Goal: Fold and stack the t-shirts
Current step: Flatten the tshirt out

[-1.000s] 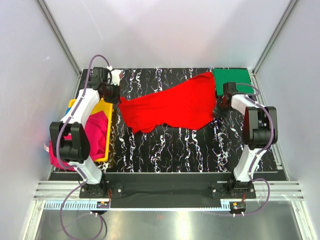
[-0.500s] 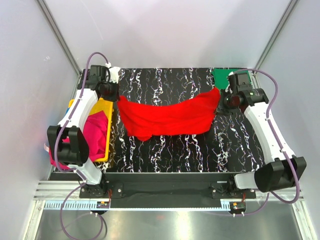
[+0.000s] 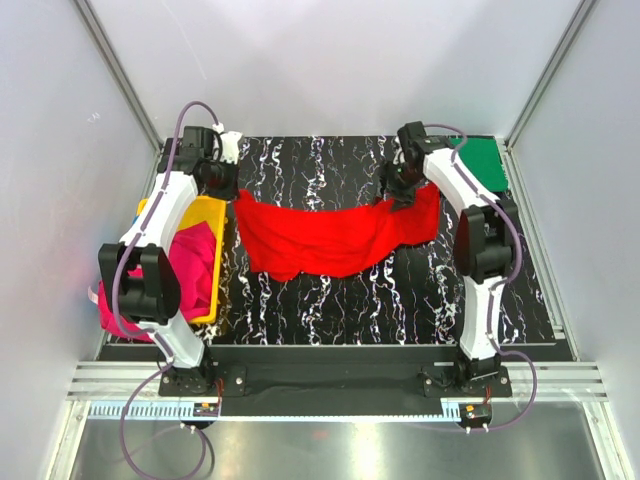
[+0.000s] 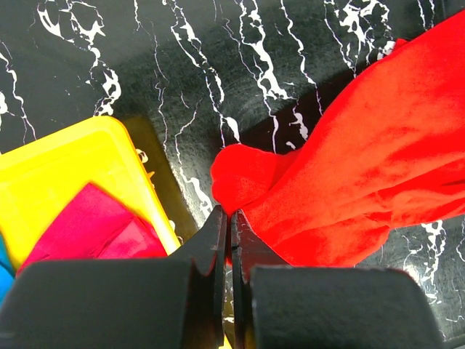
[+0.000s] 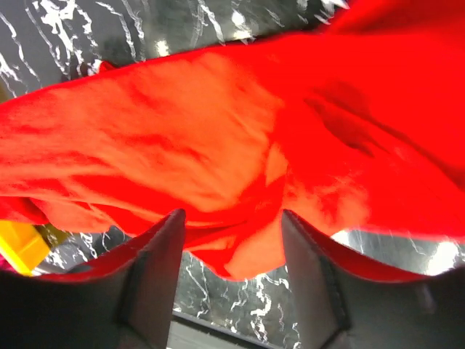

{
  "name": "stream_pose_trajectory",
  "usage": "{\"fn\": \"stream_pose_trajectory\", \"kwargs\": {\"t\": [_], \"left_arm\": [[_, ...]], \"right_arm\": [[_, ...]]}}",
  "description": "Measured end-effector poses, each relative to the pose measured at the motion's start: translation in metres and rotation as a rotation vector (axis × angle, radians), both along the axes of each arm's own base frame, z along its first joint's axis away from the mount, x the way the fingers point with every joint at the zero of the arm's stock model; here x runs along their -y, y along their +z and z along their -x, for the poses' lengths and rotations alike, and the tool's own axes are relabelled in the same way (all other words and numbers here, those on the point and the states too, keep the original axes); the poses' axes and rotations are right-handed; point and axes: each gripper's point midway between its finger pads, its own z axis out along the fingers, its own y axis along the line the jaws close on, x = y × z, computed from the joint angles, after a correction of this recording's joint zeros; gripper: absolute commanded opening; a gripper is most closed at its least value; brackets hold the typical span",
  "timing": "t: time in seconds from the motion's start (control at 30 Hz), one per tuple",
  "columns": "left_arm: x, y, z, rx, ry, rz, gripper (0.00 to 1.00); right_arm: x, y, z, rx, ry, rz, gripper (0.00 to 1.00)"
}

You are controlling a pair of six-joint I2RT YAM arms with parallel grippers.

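The red t-shirt (image 3: 330, 232) hangs and lies in a sagging band across the middle of the black marbled table. My left gripper (image 3: 224, 188) is shut on its left end; the left wrist view shows the jaws (image 4: 229, 215) pinched together on a red fold (image 4: 341, 153). My right gripper (image 3: 400, 190) is over the shirt's right end with its jaws wide open. In the right wrist view the red cloth (image 5: 218, 131) lies loose just beyond the spread fingers (image 5: 156, 269). A dark green t-shirt (image 3: 482, 158) lies flat at the back right. A magenta t-shirt (image 3: 195, 262) fills the tray.
A yellow plastic tray (image 3: 208, 212) stands at the table's left edge, close under my left arm, and shows again (image 4: 65, 156) in the left wrist view. The magenta cloth spills over the tray's near-left side. Grey walls enclose the table.
My right arm has swung left from the back right corner, in over the red shirt's right end, and its jaws have opened. The left gripper has stayed put, still shut.
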Motion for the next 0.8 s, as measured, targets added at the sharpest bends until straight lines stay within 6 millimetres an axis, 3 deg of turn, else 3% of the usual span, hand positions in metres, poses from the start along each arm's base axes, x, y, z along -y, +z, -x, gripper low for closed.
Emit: {"fn": "stream_pose_trajectory", "kwargs": {"t": [0.13,0.17,0.23,0.3,0.47,0.57,0.8], "left_arm": [[-0.001,-0.004,-0.001,-0.012,0.003,-0.005,0.00],[-0.001,-0.004,-0.001,-0.014,0.003,-0.006,0.00],[-0.001,-0.005,-0.001,-0.014,0.004,-0.008,0.00],[-0.001,-0.005,-0.001,-0.014,0.004,-0.008,0.00],[-0.001,-0.004,-0.001,-0.014,0.004,-0.007,0.00],[-0.001,-0.005,-0.001,-0.014,0.004,-0.007,0.00],[-0.001,-0.005,-0.001,-0.014,0.004,-0.007,0.00]], "right_arm": [[-0.011,-0.007,-0.007,0.005,0.030,-0.016,0.70],[-0.010,-0.005,-0.007,0.027,0.033,-0.011,0.69],[-0.004,-0.001,0.000,0.049,0.031,0.009,0.58],[0.008,0.003,0.018,0.062,0.017,0.021,0.43],[0.049,-0.008,0.056,0.044,-0.074,0.018,0.43],[0.065,-0.022,0.048,0.030,-0.113,0.024,0.44],[0.065,-0.057,0.015,0.011,-0.111,0.012,0.48]]}}
